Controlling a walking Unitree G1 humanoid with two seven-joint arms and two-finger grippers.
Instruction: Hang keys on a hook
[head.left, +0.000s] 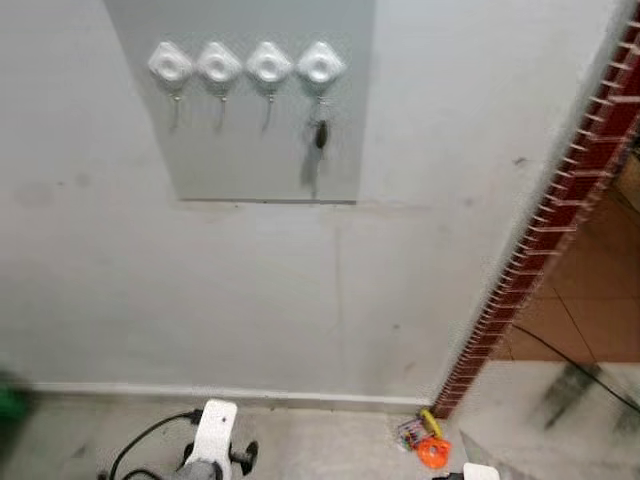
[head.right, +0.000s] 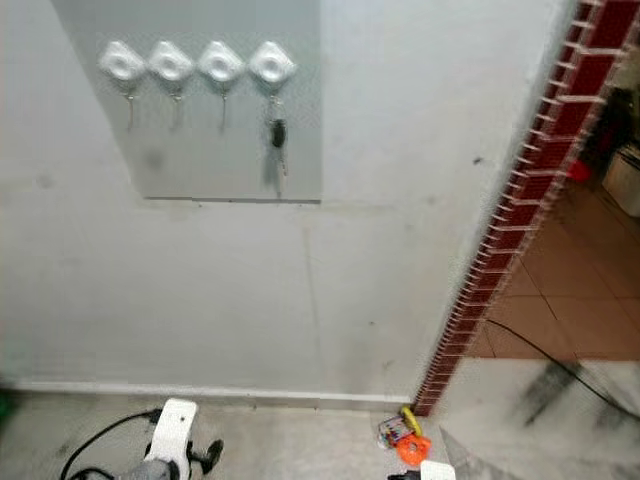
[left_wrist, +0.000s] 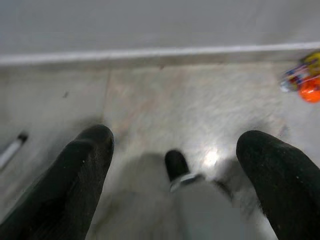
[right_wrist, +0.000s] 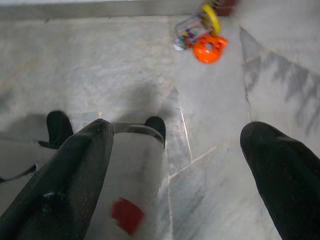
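Observation:
A grey panel (head.left: 250, 170) on the wall carries a row of several white hooks (head.left: 245, 64). A dark bunch of keys (head.left: 320, 136) hangs from the rightmost hook (head.left: 321, 63); the other hooks are bare. My left arm (head.left: 213, 435) hangs low near the floor, far below the panel. In its wrist view the left gripper (left_wrist: 175, 137) is open, with bare floor between its fingers. The right gripper (right_wrist: 177, 129) is open too and points down at the marble floor, holding nothing.
An orange ring toy (head.left: 433, 452) and a small colourful object lie on the floor by the corner. A red brick wall edge (head.left: 540, 250) borders a doorway to tiled floor on the right. A black cable (head.left: 150, 432) runs across the floor by the doorway.

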